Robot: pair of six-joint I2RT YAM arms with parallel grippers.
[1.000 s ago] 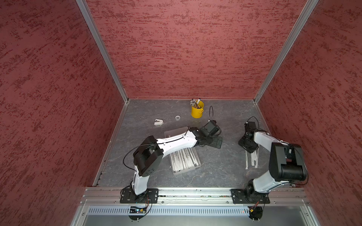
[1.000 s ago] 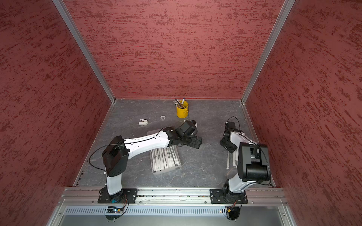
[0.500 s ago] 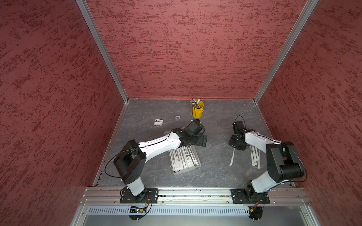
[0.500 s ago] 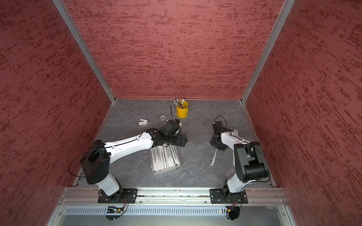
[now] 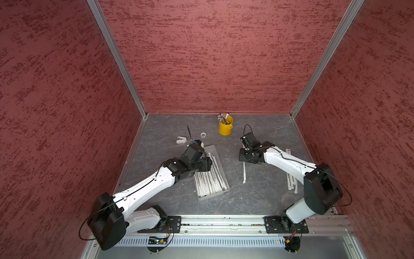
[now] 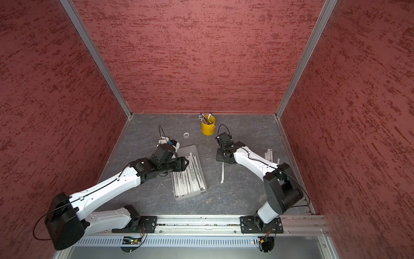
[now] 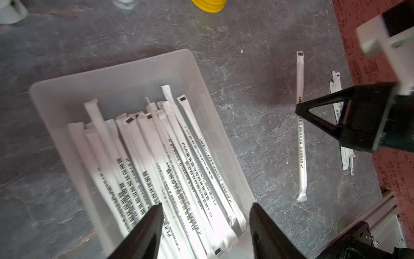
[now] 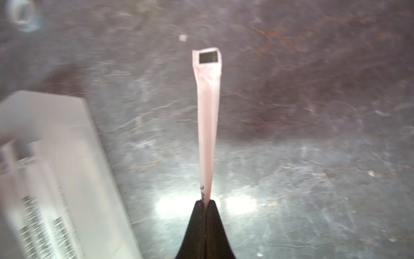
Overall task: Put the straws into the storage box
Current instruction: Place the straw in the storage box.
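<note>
The storage box [image 5: 211,149] [image 6: 190,149] [image 7: 112,67], a shallow translucent tray, lies mid-table with several paper-wrapped straws [image 5: 210,181] [image 6: 188,181] [image 7: 168,145] in it. My left gripper [image 5: 209,162] [image 6: 186,161] [image 7: 206,205] hovers over the box, jaws apart, nothing between them. My right gripper [image 5: 244,160] [image 6: 223,160] [image 8: 205,201] is right of the box, shut on one straw [image 5: 244,172] [image 6: 222,173] [image 7: 301,139] [image 8: 208,125] near one end. A few loose straws [image 5: 291,181] [image 6: 268,154] [image 7: 336,89] lie by the right wall.
A yellow bucket [image 5: 225,128] [image 6: 208,129] of pens stands at the back. A small tape ring [image 5: 203,134] [image 6: 186,134] and a white clip-like object [image 5: 181,140] [image 6: 163,141] lie at the back left. Red walls enclose three sides.
My left arm swung left to hover over the box, its jaws narrowing. My right gripper shut on a straw and carried it left, away from the pile by the right wall.
</note>
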